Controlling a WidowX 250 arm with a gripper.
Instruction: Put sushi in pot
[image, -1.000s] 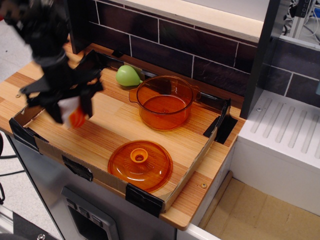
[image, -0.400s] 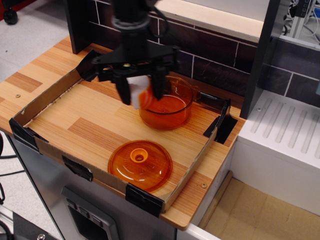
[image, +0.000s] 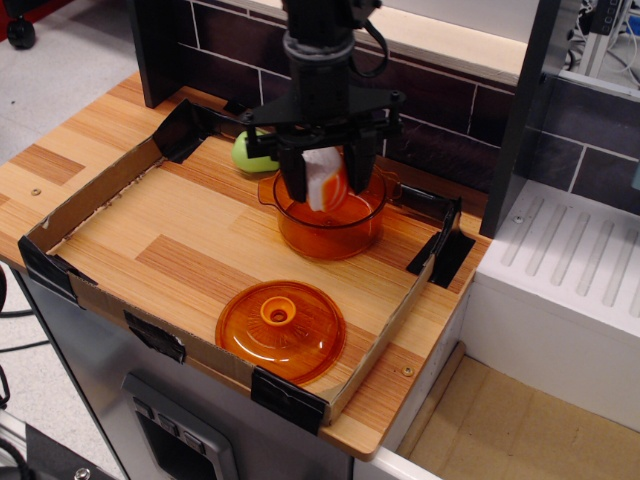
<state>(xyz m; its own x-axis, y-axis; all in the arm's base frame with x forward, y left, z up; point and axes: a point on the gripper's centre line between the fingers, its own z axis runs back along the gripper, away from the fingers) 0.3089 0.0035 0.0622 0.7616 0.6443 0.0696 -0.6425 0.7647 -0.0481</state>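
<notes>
The black gripper (image: 326, 182) hangs over the transparent orange pot (image: 330, 222), which stands at the back right of the cardboard tray (image: 120, 300). Its two fingers are shut on the sushi (image: 324, 180), a white piece with an orange face. The sushi sits just above the pot's opening, about at rim height. The pot's left handle (image: 266, 188) shows; the gripper hides part of the far rim.
A flat orange lid with a knob (image: 280, 328) lies at the tray's front. A green pear-shaped toy (image: 248, 152) lies behind the pot's left, partly hidden by the gripper. A dark tiled wall (image: 440, 110) stands behind; a white drainboard (image: 570, 260) is at right.
The gripper has carried the sushi from the tray's left side rightward and now holds it over the pot's middle. The green toy shows again behind it.
</notes>
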